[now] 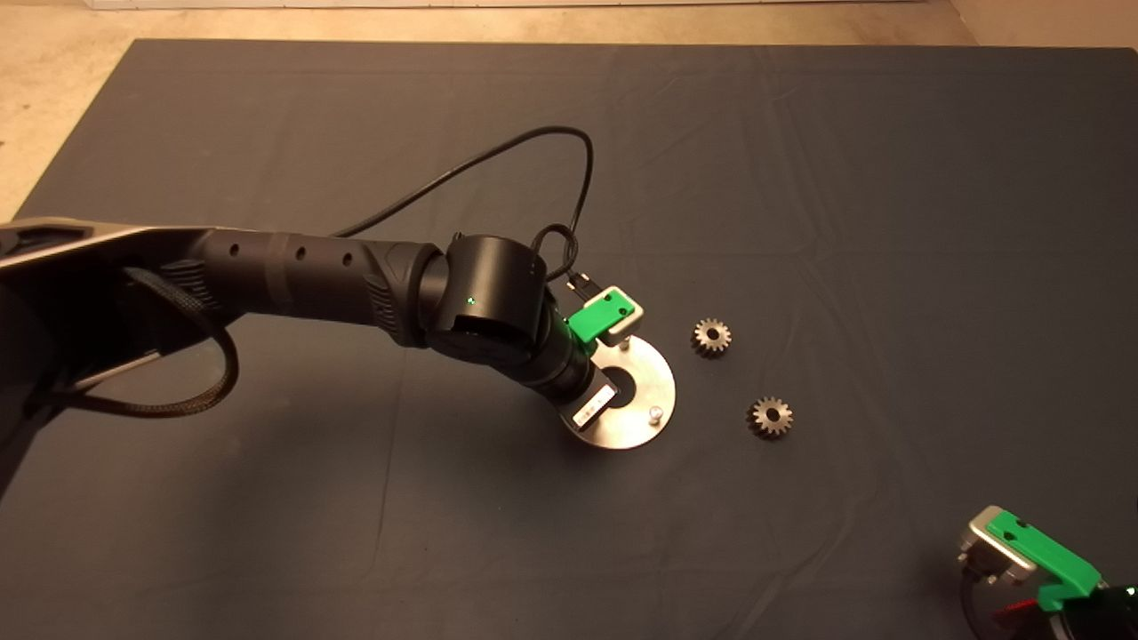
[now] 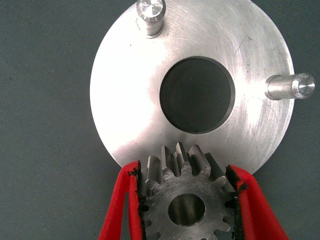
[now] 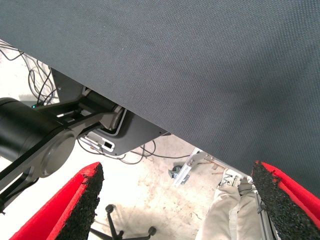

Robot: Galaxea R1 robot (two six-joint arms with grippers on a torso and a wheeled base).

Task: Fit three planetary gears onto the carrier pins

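The flat, shiny silver steel disc [image 1: 647, 404] with a large round centre hole lies on the dark, finely woven mat covering the surface [image 1: 800, 178], its brushed face showing faint swirl marks in the left wrist view. Two short, silvery cylindrical carrier pins [image 2: 150, 17] [image 2: 290, 86] stand upright near the disc's rim in that view, well apart from each other; the place where a third would stand is hidden behind the gear and fingers. The left hand [image 2: 186, 202], black-bodied with two red fingers [image 2: 120, 210] lined with rough black pads, sits directly over the disc's near edge and is closed on a small grey-steel spur gear [image 2: 187, 192], its pads pressing the teeth on opposite sides. This gear has blunt, straight-cut teeth, a machined flat face and a smooth round bore, and it overlaps the disc's rim, just beside the centre hole. Two more matching grey toothed gears [image 1: 711, 336] [image 1: 771, 416] lie flat on the mat to the right of the disc, near it but apart from each other. The right hand [image 1: 1036, 556] waits at the surface's lower right corner, its red fingers [image 3: 65, 210] spread wide and holding nothing.
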